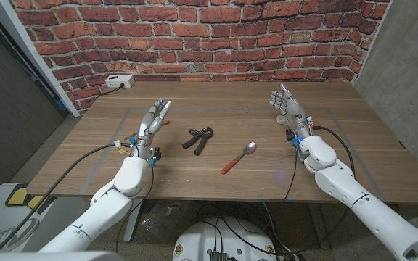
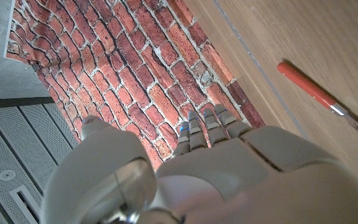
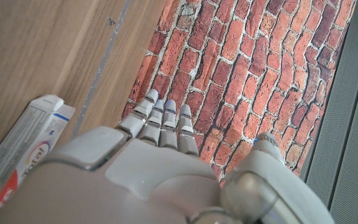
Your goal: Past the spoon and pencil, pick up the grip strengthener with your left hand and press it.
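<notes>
Status: the task has not started. Your left robot hand [image 1: 153,125] stands raised over the left part of the wooden surface [image 1: 339,159], fingers extended and close together, holding nothing. Your right robot hand [image 1: 287,109] stands likewise over the right part, fingers pointing forward and slightly parted, also empty.

The grip strengthener [image 1: 199,138], black with two handles, lies on the surface near the middle, just right of your left robot hand and apart from it. Nothing touches it. The spoon [image 1: 239,157], with an orange handle and metal bowl, lies diagonally to the strengthener's right, nearer the front edge. In the left wrist view an orange-red pencil [image 2: 312,90] lies on the surface. A toothpaste box [image 3: 17,155] lies beside the right robot hand in the right wrist view.

Outstanding, in my judgement: the whole sequence. You have yet to bring the left robot hand over to the strengthener, close around both handles, lift, and squeeze. The right robot hand has no part to play.
</notes>
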